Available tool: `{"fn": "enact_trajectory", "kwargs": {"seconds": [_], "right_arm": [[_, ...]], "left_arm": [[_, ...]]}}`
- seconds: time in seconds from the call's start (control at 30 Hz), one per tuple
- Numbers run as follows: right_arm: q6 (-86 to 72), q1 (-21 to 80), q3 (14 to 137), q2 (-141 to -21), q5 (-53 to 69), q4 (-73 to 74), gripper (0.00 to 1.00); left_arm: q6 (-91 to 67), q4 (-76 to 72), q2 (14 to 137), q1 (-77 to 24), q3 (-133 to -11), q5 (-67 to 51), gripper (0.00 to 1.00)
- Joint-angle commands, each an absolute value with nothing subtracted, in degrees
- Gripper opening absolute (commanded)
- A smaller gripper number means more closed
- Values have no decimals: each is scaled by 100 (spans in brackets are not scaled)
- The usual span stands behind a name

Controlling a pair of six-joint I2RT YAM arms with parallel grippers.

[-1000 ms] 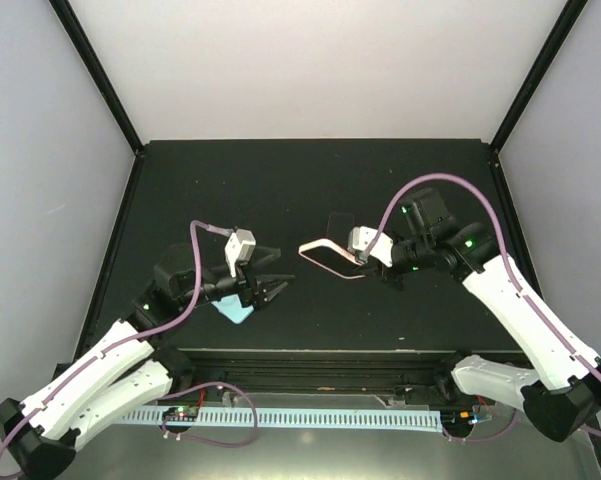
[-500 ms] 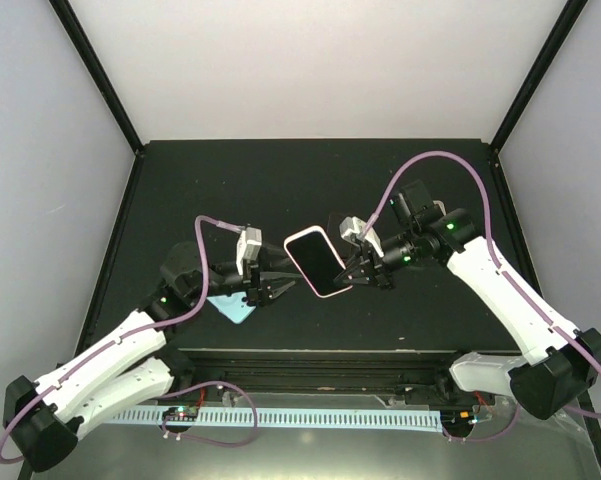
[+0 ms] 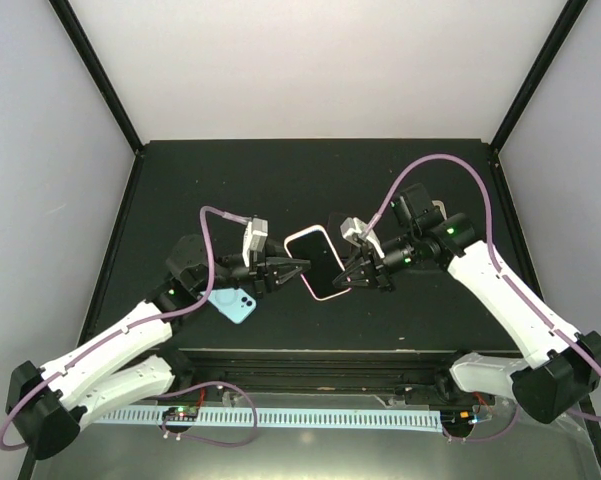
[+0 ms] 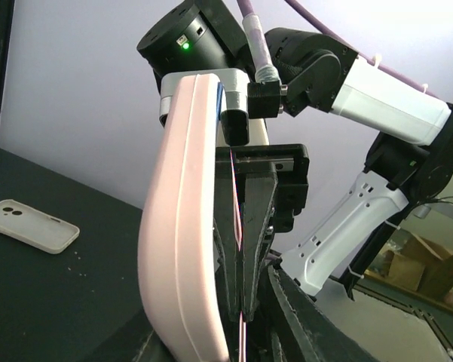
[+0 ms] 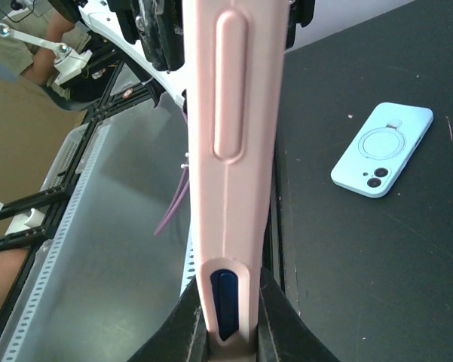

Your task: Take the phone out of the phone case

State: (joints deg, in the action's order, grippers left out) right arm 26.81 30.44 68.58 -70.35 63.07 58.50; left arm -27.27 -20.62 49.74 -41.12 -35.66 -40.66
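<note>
I take the light blue case (image 3: 235,304) lying flat on the table (image 3: 280,180) as my marker. The phone (image 3: 323,265) is up in the air, to the right of the blue case and slightly beyond it. It sits fully inside the pink case (image 5: 230,113), with its dark blue side showing only through a cutout in the pink wall.

The right gripper (image 3: 350,274) is pressed together on the cased phone. One finger is on the front and one on the back, at the long edge that faces away from the blue case.

The cased phone is tilted with its screen turned upward. Its long axis runs from the near side toward the far side, leaning a little toward the blue case at the far end. That leaves the other long edge free, the one facing the blue case.

The left gripper (image 3: 295,268) is the nearer one to that edge, reaching in between the blue case and the phone. Its tips are right at the pink rim and drawn in narrow. I cannot tell from either wrist view whether they actually pinch the rim or only touch it.

The left arm is folded sharply at the elbow, with its forearm passing just beyond the blue case and its wrist roughly level. The right arm is arched high at the elbow, with its wrist bent back toward the blue case.

I judge that the coming move depends on the left tips catching the case lip rather than the phone itself.
</note>
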Motion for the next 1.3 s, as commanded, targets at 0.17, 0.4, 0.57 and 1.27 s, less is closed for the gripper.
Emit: {"fn": "enact_trajectory", "kwargs": {"seconds": [0.17,0.4,0.57,1.27], "right_arm": [[2397,3005,6768,-6884,6470,5396,1],[2367,3006,6768,-6872,6445,5377,1],[2378,3006,6733,-6872,6385,5361,1],[4333,3076,6645,-6477,4831,6274,50]], "left_arm": [[-2763,-2349,5233,-4398,-4096,-4221,21],[-2729,-2319,5439,-4497,-4310,-4322,18],[-2624,-2173,5410,-4500,-4397,-4313,15],[-1023,-67,5619,-3801,-5135,-5595,2]]}}
